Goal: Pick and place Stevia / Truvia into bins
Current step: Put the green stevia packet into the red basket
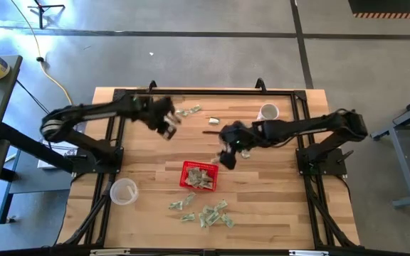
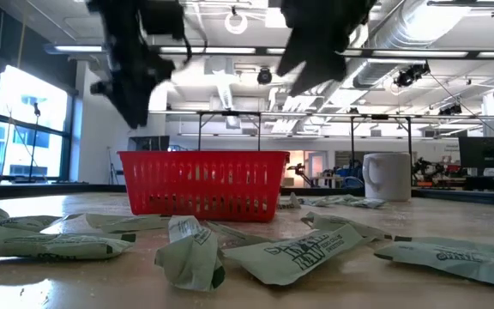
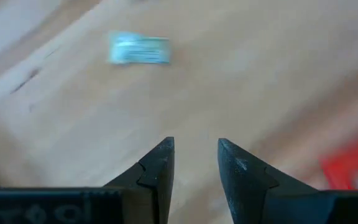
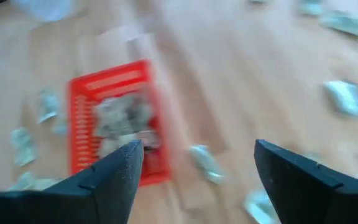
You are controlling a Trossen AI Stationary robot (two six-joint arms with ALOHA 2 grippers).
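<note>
The red mesh basket point(image 1: 199, 176) sits mid-table with several pale green sachets inside point(image 4: 120, 121). More sachets lie loose near the table's front edge point(image 1: 206, 215), and a few lie toward the far edge point(image 1: 188, 111). My left gripper point(image 1: 168, 126) hovers open and empty over bare wood left of and beyond the basket. In the left wrist view point(image 3: 196, 149) one sachet point(image 3: 139, 50) lies ahead of it. My right gripper point(image 1: 228, 158) hovers wide open, just right of the basket's far corner. The right wrist view point(image 4: 197, 149) shows a loose sachet point(image 4: 205, 163) on the table below it.
A white mug point(image 1: 267, 112) stands near the far right of the table. A clear plastic cup point(image 1: 123, 190) stands near the left front. In the low view, sachets point(image 2: 290, 253) lie scattered in front of the basket point(image 2: 202, 184). A black frame edges the table's far side.
</note>
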